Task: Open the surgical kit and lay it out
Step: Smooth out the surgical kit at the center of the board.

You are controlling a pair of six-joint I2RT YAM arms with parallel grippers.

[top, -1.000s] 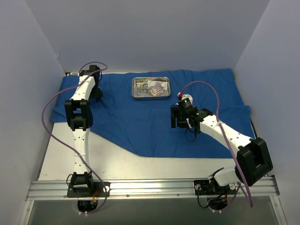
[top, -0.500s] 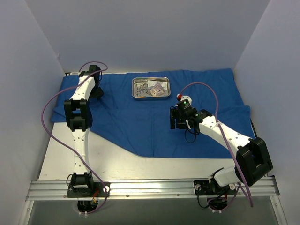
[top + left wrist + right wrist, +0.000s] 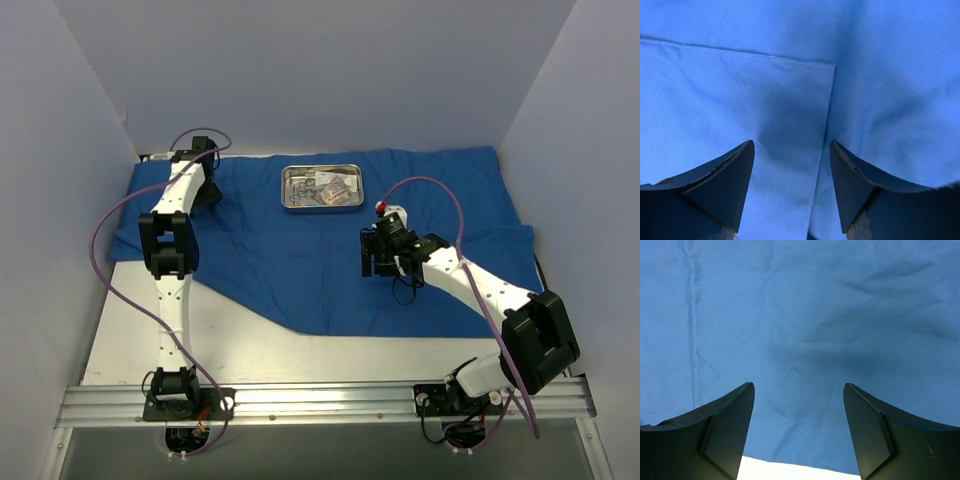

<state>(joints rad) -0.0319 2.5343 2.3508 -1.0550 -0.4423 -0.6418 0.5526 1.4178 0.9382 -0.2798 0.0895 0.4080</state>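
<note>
The large blue cloth wrap (image 3: 300,270) lies mostly unfolded, with the small rectangular steel tray (image 3: 286,190) at twelve o'clock. The left gripper (image 3: 791,150) at ten o'clock and the right gripper (image 3: 799,390) at three hover spread and empty, likely to flatten the cloth.

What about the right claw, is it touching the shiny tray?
Apart. The top view shows a stretch of bare blue cloth wrap between the right gripper and the steel tray.

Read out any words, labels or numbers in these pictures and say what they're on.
No text can be read.
Packets in the steel tray: possible print, too small and blurred to read.
Blue cloth: no text in any view.
</note>
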